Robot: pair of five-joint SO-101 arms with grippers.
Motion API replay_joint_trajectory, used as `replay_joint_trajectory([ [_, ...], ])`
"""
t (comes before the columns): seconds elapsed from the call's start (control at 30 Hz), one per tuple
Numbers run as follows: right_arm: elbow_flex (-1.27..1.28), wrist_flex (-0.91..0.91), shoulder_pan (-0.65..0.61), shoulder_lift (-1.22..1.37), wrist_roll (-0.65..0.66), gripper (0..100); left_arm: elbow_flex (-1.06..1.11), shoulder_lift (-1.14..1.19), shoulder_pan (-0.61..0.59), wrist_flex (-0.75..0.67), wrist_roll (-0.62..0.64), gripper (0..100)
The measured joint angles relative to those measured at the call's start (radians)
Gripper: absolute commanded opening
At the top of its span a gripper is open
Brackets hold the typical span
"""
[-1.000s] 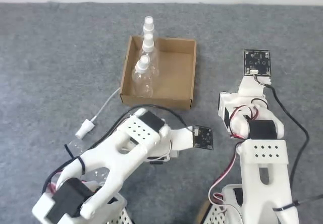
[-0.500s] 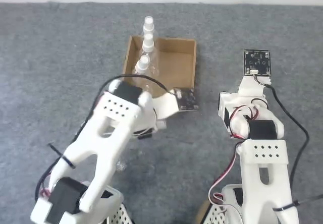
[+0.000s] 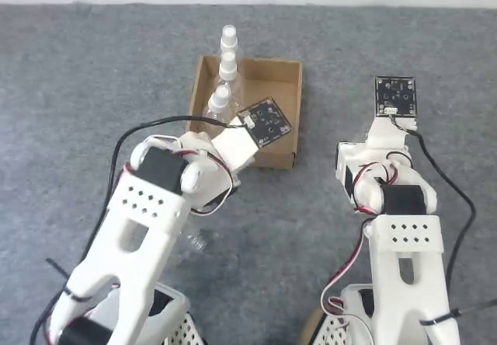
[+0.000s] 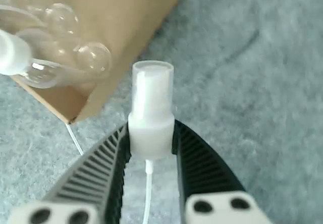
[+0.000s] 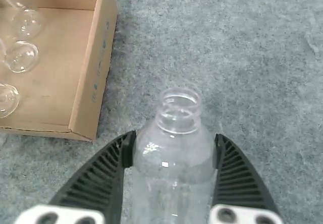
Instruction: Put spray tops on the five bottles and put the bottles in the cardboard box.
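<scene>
The grey, carpet-like bench [image 3: 78, 88] carries everything. The left arm [image 3: 147, 221] stretches from the near edge up toward the cardboard box [image 3: 283, 88], its wrist over the box's near wall. The right arm [image 3: 400, 236] stands well apart from the box, on the box's right side in the high view.

The cardboard box sits open-topped toward the far side of the bench. Three capped bottles [image 3: 221, 100] lie in it in a row along its left wall, and their clear round bases show in the right wrist view.

The right gripper [image 5: 171, 143] has its fingers [image 5: 103, 176] spread wide around an uncapped bottle [image 5: 174, 158] and pressed to both its sides. The open neck points away from the wrist, near the box's outer wall. Another clear bottle [image 3: 194, 240] rests on the bench, partly hidden beside the left arm.

The left gripper [image 4: 150, 133] is closed narrowly on a white spray top [image 4: 151, 108] – pinched at its collar, nozzle outward, with its thin dip tube [image 4: 148, 183] running back between the fingers, just off the box's corner
</scene>
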Motion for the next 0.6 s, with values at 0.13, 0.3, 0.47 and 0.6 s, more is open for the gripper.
replay_joint_trajectory([
  [0.13, 0.0, 0.0, -0.014, 0.0, 0.005, 14.3, 0.009, -0.069, 0.0, -0.029, 0.069, 1],
  [0.3, 0.02, 0.0, -0.041, -0.002, 0.023, 14.3, 0.012, -0.173, 0.0, -0.074, 0.166, 1],
  [0.47, 0.072, -0.006, -0.049, -0.087, 0.025, 14.3, 0.071, -0.279, 0.0, -0.17, 0.285, 1],
  [0.6, 0.137, -0.012, -0.081, -0.207, 0.055, 14.3, 0.112, -0.348, -0.009, -0.247, 0.35, 1],
])
